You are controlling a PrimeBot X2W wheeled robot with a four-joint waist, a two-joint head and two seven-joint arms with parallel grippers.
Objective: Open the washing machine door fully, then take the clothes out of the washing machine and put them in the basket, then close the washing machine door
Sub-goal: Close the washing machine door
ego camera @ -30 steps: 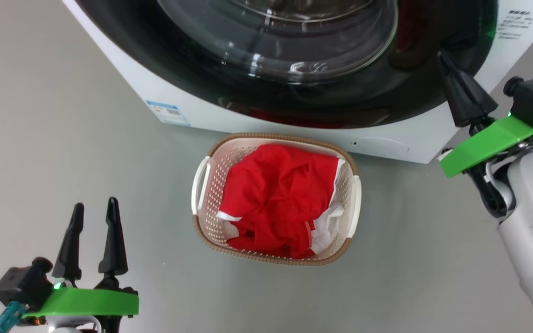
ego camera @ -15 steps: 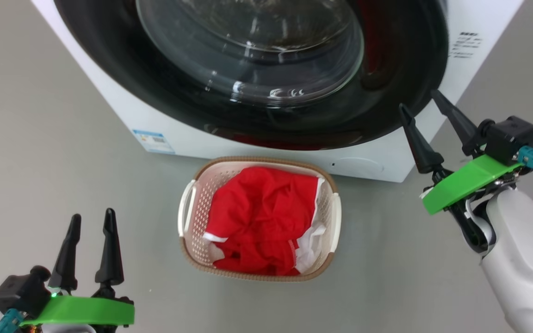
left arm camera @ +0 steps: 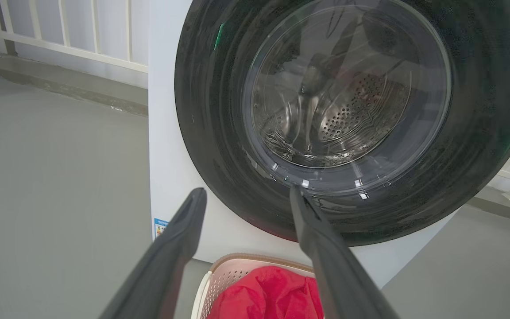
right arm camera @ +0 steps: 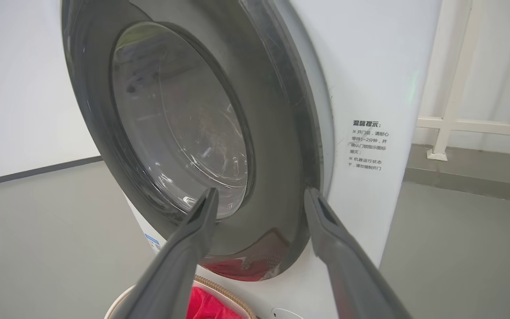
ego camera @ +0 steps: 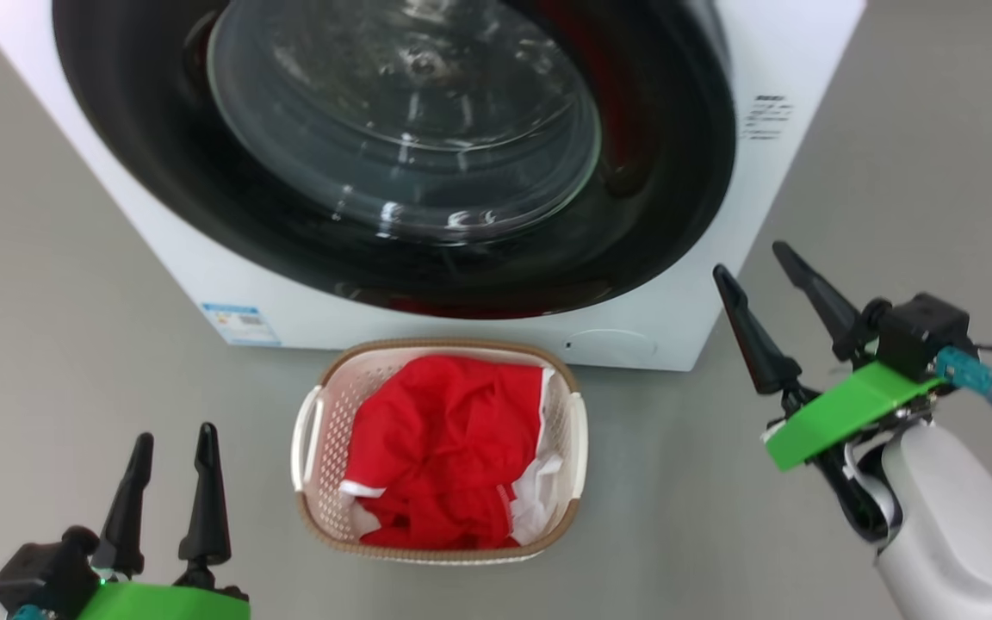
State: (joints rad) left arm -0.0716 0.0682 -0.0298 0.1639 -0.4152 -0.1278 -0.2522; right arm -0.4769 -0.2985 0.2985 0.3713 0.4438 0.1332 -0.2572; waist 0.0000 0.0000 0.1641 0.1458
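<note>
Grey floor [ego camera: 74, 258] | basket [ego camera: 311, 430]: holds red clothes [ego camera: 440, 448] | washing machine door [ego camera: 677, 215]: shut

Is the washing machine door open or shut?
Shut: the washing machine door lies flush against the washing machine, no gap at its rim.
</note>
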